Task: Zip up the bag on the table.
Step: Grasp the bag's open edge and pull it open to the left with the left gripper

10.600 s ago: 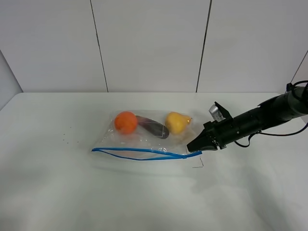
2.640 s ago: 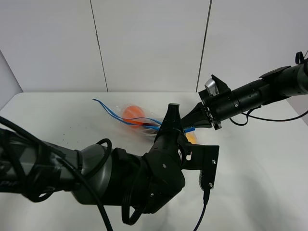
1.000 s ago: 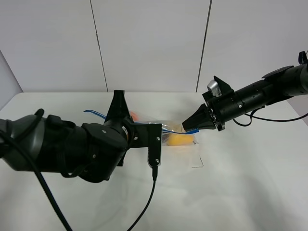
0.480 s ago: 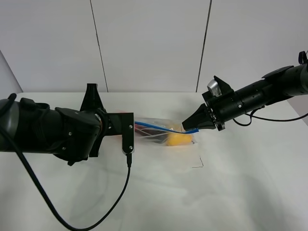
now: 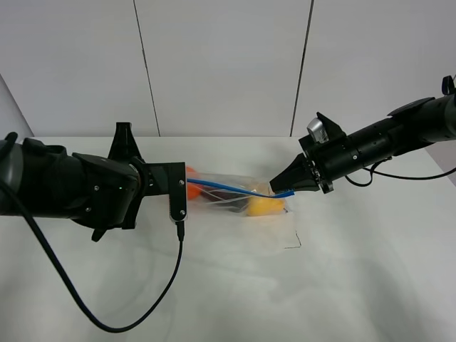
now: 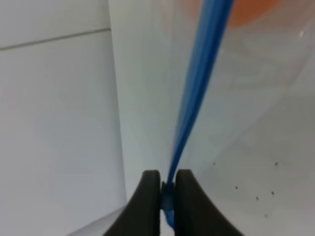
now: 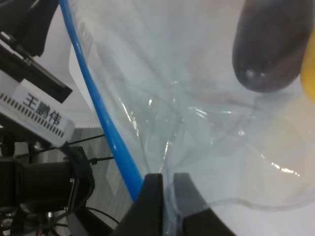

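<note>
The clear bag (image 5: pixel 235 198) rests on the white table (image 5: pixel 299 299), stretched between both grippers. Its blue zipper strip (image 5: pixel 228 188) runs taut from left to right. My left gripper (image 5: pixel 187 182) is shut on the strip's left end; the left wrist view shows the fingers (image 6: pixel 147 196) pinching the strip (image 6: pixel 197 88), with orange produce (image 6: pixel 251 12) beyond. My right gripper (image 5: pixel 276 189) is shut on the bag's right end. The right wrist view shows that gripper (image 7: pixel 167 189) clamping the plastic beside the strip (image 7: pixel 98 108), with dark purple produce (image 7: pixel 270 49) inside. Yellow produce (image 5: pixel 261 206) shows through the bag.
The left arm's black cable (image 5: pixel 135 313) loops over the table's front left. A small dark mark (image 5: pixel 294 242) sits on the table below the bag's right end. White wall panels stand behind the table.
My left gripper has slid leftward along the blue strip over the last second, and the strip now runs as one closed line. The right gripper has risen, then held still.
</note>
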Controlling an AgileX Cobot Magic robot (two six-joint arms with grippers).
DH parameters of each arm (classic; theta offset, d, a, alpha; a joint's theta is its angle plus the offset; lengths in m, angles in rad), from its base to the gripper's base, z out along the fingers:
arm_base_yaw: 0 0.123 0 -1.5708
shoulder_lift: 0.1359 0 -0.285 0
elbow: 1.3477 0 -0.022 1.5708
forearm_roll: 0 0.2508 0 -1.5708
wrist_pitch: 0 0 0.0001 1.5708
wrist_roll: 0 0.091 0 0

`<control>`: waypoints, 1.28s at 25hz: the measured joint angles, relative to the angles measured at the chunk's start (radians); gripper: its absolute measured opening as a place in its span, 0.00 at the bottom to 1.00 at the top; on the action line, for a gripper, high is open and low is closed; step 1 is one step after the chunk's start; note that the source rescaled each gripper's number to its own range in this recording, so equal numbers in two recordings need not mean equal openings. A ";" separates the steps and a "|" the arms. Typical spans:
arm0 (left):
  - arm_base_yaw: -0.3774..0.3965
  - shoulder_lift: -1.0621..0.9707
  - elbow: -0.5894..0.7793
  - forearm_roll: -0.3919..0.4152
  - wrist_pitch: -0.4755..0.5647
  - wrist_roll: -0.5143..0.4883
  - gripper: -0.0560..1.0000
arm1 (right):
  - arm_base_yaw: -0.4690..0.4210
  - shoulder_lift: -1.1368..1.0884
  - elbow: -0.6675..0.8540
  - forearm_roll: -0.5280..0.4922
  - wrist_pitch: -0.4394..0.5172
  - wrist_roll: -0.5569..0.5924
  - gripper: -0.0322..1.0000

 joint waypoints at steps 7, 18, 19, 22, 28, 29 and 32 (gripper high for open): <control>0.024 0.000 0.000 -0.005 0.000 0.004 0.05 | 0.000 0.000 0.000 -0.001 0.000 0.000 0.03; 0.031 0.000 0.000 -0.009 0.009 0.007 0.05 | -0.002 0.000 0.000 -0.006 0.000 0.000 0.03; 0.031 0.000 0.000 -0.009 0.008 0.007 0.05 | -0.003 0.000 0.000 -0.006 0.000 0.000 0.03; 0.034 0.000 0.000 -0.009 0.006 0.007 0.05 | -0.005 0.000 0.000 -0.005 -0.001 0.000 0.03; 0.046 0.000 0.000 -0.009 -0.004 0.008 0.05 | -0.005 0.000 0.000 0.000 -0.001 0.000 0.03; 0.047 0.000 0.000 -0.009 -0.005 0.008 0.05 | -0.005 0.000 0.000 0.001 0.000 0.000 0.03; 0.047 0.000 0.000 -0.010 -0.007 0.008 0.05 | -0.005 0.000 0.000 0.001 0.000 0.000 0.03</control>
